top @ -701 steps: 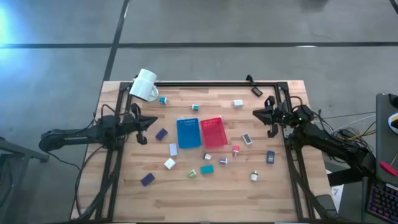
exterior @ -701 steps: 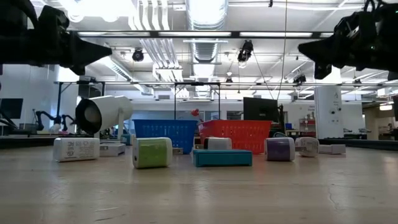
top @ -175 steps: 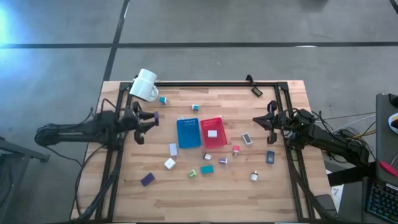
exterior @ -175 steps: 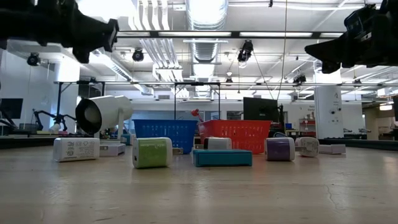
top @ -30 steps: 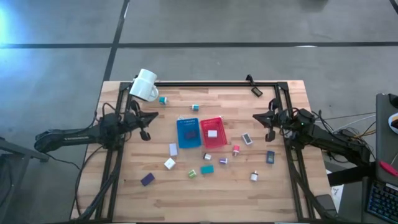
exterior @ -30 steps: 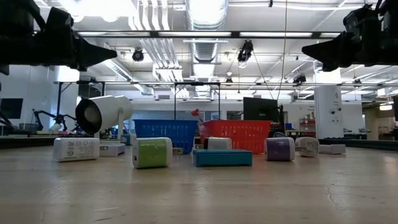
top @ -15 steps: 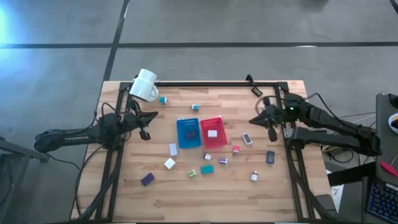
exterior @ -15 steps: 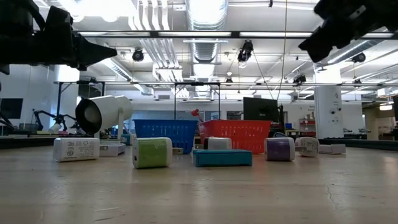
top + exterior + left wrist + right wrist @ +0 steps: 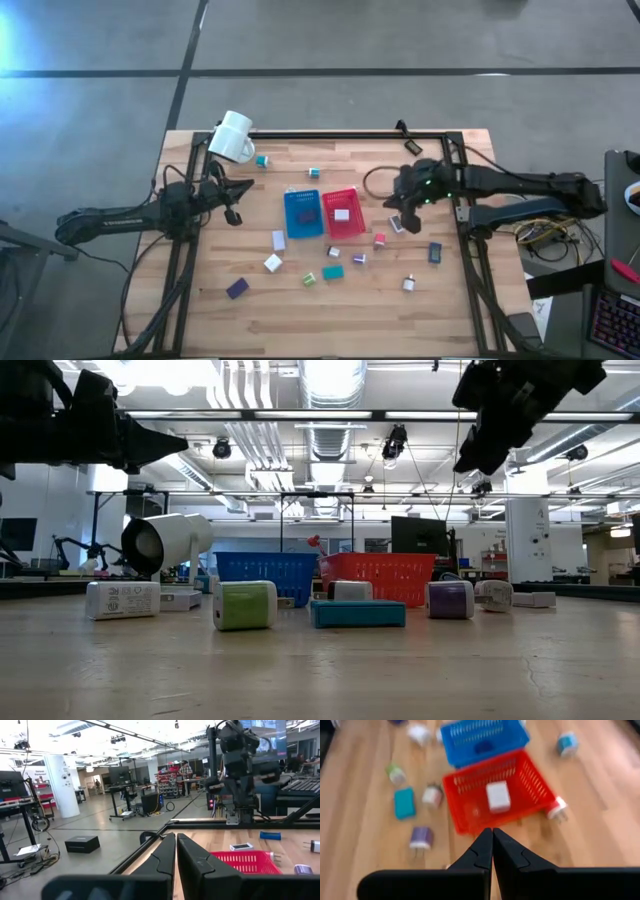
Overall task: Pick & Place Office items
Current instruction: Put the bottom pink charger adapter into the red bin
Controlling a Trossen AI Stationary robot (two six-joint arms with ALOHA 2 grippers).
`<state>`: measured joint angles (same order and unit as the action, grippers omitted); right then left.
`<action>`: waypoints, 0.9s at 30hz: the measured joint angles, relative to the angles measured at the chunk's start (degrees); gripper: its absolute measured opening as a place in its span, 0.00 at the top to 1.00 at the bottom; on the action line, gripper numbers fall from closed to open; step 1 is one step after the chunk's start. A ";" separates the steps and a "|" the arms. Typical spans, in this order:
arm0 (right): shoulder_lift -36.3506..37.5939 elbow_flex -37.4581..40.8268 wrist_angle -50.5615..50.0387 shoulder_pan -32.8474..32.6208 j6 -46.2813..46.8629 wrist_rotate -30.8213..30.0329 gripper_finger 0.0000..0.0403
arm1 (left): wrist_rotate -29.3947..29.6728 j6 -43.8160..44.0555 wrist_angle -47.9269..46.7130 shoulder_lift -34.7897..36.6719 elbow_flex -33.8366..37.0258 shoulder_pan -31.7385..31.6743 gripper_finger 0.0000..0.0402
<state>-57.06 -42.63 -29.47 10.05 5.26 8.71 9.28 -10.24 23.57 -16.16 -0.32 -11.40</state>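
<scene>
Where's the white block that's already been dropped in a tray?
In the high view the white block lies inside the red tray, which sits right of the blue tray at mid-table; the right gripper hovers just right of it.

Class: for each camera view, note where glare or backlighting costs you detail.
High view: a glare patch whitens the picture's left edge. Low view: ceiling lights burn white, leaving the left end effector and right end effector black silhouettes. Right wrist view: the red tray is evenly lit.
</scene>
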 joint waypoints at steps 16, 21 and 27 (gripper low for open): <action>-21.48 -0.99 -4.61 -4.26 10.89 1.84 0.48 | 0.00 1.18 -0.03 0.00 0.00 0.00 0.94; -24.49 -1.06 -4.57 -5.86 10.87 2.01 0.37 | 0.00 1.29 -0.04 0.00 0.00 0.00 0.94; -25.17 -1.76 -4.16 -9.44 11.98 1.76 0.34 | 0.00 1.29 -0.06 -0.02 0.00 0.00 0.94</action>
<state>-82.24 -44.39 -33.63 0.61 17.23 10.47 9.28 -8.95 23.51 -16.19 -0.32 -11.40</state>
